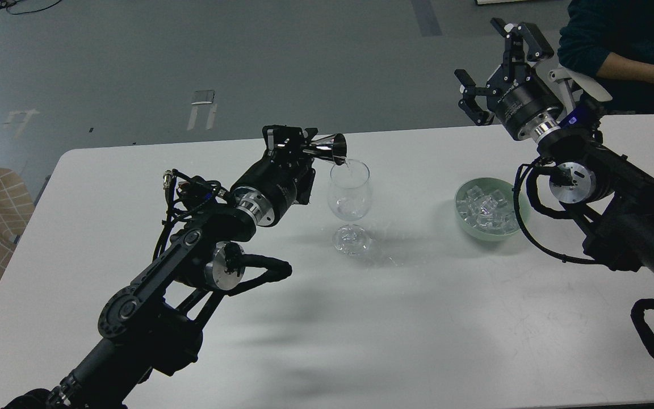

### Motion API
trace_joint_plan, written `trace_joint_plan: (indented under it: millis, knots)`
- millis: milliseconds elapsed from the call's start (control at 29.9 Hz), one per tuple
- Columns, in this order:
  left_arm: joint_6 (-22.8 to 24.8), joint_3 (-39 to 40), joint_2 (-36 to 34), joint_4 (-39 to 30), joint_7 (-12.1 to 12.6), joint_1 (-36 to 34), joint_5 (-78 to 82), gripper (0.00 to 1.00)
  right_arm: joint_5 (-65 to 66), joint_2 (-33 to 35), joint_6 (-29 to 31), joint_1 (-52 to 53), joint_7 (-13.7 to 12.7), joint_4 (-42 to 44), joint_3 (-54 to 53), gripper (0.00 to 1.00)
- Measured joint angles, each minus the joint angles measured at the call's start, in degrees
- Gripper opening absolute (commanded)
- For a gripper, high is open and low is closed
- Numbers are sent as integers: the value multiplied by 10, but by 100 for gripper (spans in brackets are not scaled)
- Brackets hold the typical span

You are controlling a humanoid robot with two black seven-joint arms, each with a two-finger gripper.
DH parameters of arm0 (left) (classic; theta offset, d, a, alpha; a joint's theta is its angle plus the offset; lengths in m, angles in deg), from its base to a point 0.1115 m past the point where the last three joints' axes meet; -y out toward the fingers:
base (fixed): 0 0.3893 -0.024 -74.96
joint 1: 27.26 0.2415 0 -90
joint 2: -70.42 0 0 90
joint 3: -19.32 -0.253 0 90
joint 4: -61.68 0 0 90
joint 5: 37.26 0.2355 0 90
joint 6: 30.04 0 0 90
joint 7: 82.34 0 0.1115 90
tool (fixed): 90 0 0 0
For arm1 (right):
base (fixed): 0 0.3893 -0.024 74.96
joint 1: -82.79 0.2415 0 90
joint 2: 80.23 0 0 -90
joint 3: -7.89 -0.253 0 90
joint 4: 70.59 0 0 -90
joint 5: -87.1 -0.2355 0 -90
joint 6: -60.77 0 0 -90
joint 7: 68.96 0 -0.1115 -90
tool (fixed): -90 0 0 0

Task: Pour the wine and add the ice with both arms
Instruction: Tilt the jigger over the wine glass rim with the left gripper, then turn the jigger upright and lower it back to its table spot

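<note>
head view, operator: your left gripper (pixel 296 149) is clenched on one metal jigger (pixel 327 149), fingers closed on its waist. you have the jigger tipped on its side, mouth toward the right, its lip right over the rim of the glass (pixel 349 193). a thin clear stream shows between lip and glass bowl. your left arm (pixel 191 267) comes up from the lower left edge, elbow bent, wrist rolled so the jigger lies near horizontal above the table (pixel 361 318).

your right gripper (pixel 500 71) is released: fingers spread wide, nothing between them, touching nothing. it is raised off the table, pointing up and away toward the far edge. your right arm (pixel 616 210) enters from the right edge and passes just beside the bowl (pixel 487 233).

counts: one stemmed glass, upright, mid-table; one pale green bowl, to the right of the glass and apart from it; one jigger. the ice (pixel 483 207) sits in the bowl as a heap of clear cubes; exact number cannot be told, several at least. no cube can be made out in the glass.

a seated person (pixel 622 40) in a dark top is at the far right behind the table.
</note>
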Motion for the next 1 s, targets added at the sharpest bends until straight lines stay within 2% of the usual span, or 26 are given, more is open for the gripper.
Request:
trace_joint_plan:
  millis: [201,903,1003]
  knots:
    - [0,-10,-3,-9,0,0,23,0,0,0,0,0,0,0,0,100]
    - [-8,-32,-10,-24,-5,9,263,0,0,0,0,-2,0,0,0,100]
    - [-8,-33,-12,-31,0,8,280,0,0,0,-1,-3,0,0,0,100]
